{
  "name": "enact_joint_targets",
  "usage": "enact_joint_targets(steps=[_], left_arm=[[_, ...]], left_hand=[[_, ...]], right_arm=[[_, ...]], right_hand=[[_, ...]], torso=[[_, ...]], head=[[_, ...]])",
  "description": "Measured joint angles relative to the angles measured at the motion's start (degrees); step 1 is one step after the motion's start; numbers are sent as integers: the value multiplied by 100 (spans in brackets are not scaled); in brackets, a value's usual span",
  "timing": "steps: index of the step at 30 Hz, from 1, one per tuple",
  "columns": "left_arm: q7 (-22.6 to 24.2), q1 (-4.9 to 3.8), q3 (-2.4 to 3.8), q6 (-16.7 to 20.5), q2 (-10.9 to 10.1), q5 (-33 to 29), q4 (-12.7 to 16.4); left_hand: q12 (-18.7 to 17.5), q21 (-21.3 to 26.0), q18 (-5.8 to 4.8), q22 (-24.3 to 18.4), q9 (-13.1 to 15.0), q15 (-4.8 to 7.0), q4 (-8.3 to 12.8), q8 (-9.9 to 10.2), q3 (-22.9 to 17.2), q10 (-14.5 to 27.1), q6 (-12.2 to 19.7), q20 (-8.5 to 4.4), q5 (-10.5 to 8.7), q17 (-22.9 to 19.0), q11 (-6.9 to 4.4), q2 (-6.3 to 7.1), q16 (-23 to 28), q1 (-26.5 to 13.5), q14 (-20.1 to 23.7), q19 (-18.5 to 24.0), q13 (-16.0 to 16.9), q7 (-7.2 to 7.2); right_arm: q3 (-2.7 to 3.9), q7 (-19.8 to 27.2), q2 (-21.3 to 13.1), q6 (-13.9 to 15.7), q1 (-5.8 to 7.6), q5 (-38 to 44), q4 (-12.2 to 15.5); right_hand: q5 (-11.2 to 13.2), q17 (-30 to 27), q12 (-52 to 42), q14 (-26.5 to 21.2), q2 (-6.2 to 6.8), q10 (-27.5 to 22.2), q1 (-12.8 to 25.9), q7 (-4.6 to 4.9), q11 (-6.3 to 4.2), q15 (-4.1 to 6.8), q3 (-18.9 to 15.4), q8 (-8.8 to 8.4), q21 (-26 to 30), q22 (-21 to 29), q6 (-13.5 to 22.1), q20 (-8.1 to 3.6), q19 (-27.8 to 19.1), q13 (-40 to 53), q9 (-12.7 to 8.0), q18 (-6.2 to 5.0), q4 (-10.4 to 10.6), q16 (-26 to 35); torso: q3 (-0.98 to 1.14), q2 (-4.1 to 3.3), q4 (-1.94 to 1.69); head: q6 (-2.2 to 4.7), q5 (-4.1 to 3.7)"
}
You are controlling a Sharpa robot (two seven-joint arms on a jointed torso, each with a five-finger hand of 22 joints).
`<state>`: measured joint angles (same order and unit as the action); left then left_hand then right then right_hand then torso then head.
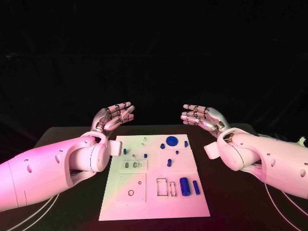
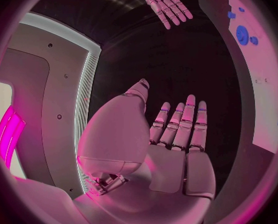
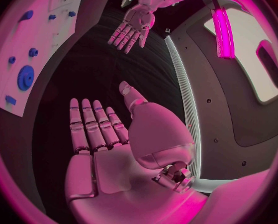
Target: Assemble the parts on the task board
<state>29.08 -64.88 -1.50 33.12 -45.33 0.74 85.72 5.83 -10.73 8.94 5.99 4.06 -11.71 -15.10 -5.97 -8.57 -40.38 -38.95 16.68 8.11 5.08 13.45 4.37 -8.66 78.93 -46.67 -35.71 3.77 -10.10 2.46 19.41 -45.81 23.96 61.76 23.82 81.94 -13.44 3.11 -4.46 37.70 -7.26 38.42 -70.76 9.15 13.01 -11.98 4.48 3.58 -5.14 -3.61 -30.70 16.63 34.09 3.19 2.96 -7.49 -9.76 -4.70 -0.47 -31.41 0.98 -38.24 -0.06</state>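
A black table point(image 1: 70, 137) carries the work, its dark top showing on both sides and running back to a far edge. Behind it hangs a black backdrop point(image 1: 154, 48) with faint folds. Thin pale cables point(image 1: 275, 204) trail across the table near its front corners, one set on each side.
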Motion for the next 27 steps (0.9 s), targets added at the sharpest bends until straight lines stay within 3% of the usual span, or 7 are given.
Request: enact_joint_targets(steps=[4,9,13,18,23,25,27], left_arm=[[22,-20,-3,-90,-131,5,193],[45,-27,-1,-189,-366,16,418],[79,-29,-1,-256,-520,18,650],[104,-35,-2,-348,-709,18,925],[105,-87,8,-439,-884,14,1220],[105,-104,14,-472,-951,8,1344],[102,-119,24,-500,-996,2,1443]], left_hand=[[186,-435,92,143,61,240,138,-175,32,-1033,-985,-100,0,97,-171,-101,-265,31,-821,-959,34,-189],[239,-636,91,181,47,439,331,-218,-35,-1589,-1391,-285,0,251,-335,-215,-395,146,-1442,-1540,34,-284],[221,-636,91,160,13,474,414,-218,-117,-1685,-1448,-336,22,292,-363,-240,-359,174,-1510,-1610,27,-266],[127,-636,91,139,-7,495,455,-175,-158,-1740,-1468,-357,27,347,-376,-218,-348,197,-1613,-1691,13,-246],[100,-636,90,132,-14,504,462,-150,-166,-1746,-1509,-358,27,372,-383,-218,-327,197,-1664,-1733,13,-246],[100,-636,90,132,-14,504,462,-150,-166,-1746,-1509,-358,27,372,-383,-218,-327,197,-1664,-1733,13,-246],[100,-636,90,132,-14,504,462,-150,-166,-1746,-1509,-368,27,376,-383,-218,-327,197,-1664,-1743,11,-246]], right_arm=[[-4,7,-1,77,74,535,-55],[6,-40,-3,157,227,1356,-135],[26,-239,40,143,342,2254,-233],[37,-635,140,15,477,3542,-350],[42,-1076,231,-236,616,4777,-383],[43,-1261,271,-374,665,5256,-374],[42,-1413,316,-504,708,5641,-363]], right_hand=[[0,26,-55,881,44,833,-113,120,-95,125,126,61,-156,-37,-887,-24,611,17,39,-131,-126,-103],[0,55,-64,1705,92,1529,-208,250,-206,285,296,61,-332,-64,-1624,-114,1200,25,58,-194,-296,-167],[3,106,-64,2294,201,1948,-317,347,-304,439,453,61,-495,-98,-1998,-254,1648,35,71,-226,-453,-276],[93,257,-35,3087,321,2410,-436,269,-455,682,582,61,-801,-195,-2355,-508,2269,53,86,-226,-582,-477],[126,482,-6,3788,431,2761,-417,134,-596,895,606,61,-1179,-352,-2596,-768,2856,60,94,-226,-559,-737],[186,897,54,4456,575,3120,-363,2,-767,1138,639,83,-1726,-603,-2872,-1085,3548,60,100,-227,-523,-1222],[201,1242,70,4599,624,3239,-315,-65,-846,1226,654,83,-2011,-747,-2958,-1204,3783,60,100,-226,-458,-1646]], torso=[[-10,-83,7],[-17,-225,-2],[-14,-346,-14],[-12,-487,-34],[-34,-656,-63],[-41,-710,-72],[-46,-773,-80]], head=[[19,-25],[55,-52],[114,-51],[163,-43],[210,-83],[223,-99],[237,-119]])
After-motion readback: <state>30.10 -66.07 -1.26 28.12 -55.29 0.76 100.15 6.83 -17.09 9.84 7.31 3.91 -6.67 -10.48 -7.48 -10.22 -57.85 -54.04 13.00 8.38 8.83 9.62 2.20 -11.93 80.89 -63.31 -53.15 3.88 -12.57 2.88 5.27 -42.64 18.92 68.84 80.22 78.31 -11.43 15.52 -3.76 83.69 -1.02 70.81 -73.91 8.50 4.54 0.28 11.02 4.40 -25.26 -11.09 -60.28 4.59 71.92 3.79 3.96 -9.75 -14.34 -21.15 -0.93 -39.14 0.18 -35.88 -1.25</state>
